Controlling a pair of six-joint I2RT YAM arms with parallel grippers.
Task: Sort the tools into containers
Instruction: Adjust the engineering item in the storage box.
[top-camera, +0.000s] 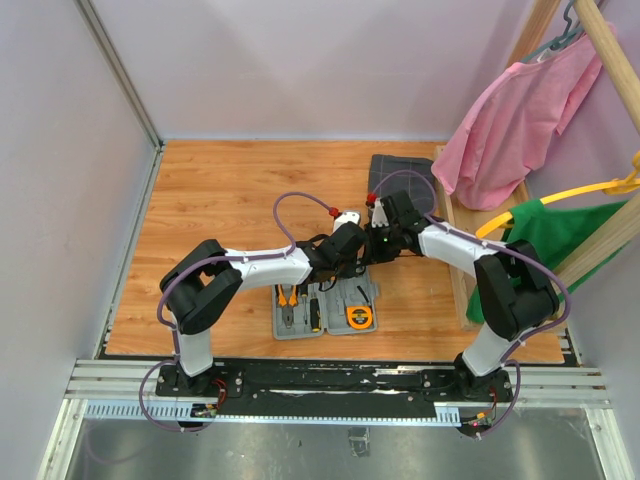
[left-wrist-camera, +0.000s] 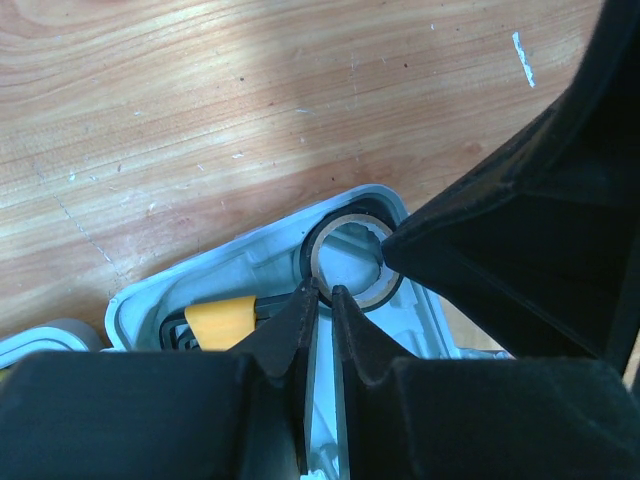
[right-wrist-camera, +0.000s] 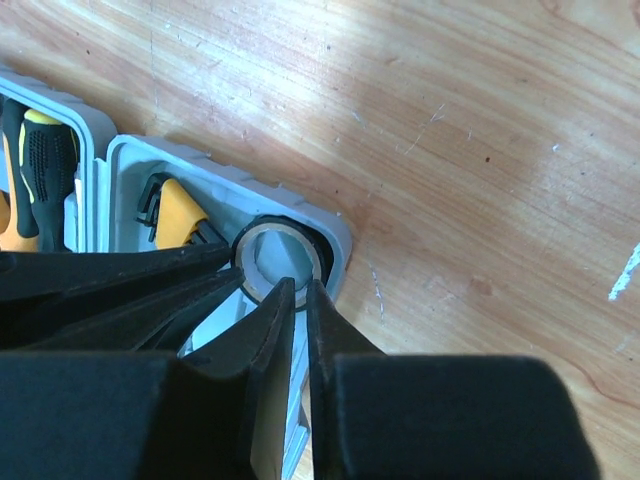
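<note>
The grey tool case (top-camera: 288, 331) lies open at the table's near middle, with pliers (top-camera: 289, 303), screwdrivers (top-camera: 313, 313) and the orange tape measure (top-camera: 359, 317) in it. Both grippers meet over its far right corner. A black roll with a tan core (left-wrist-camera: 345, 262) sits in that corner of the case (left-wrist-camera: 180, 280), beside a yellow-and-black holder (left-wrist-camera: 220, 320). My left gripper (left-wrist-camera: 325, 295) is all but shut, its tips at the roll's rim. My right gripper (right-wrist-camera: 300, 290) is likewise shut to a slit at the roll (right-wrist-camera: 283, 255). Whether either pinches the rim, I cannot tell.
A dark grey folded cloth (top-camera: 400, 170) lies behind the grippers. A wooden rack (top-camera: 455, 250) with a pink garment (top-camera: 510, 120) and a green one (top-camera: 555, 235) on hangers stands at the right. Screwdriver handles (right-wrist-camera: 40, 170) fill the case's other half.
</note>
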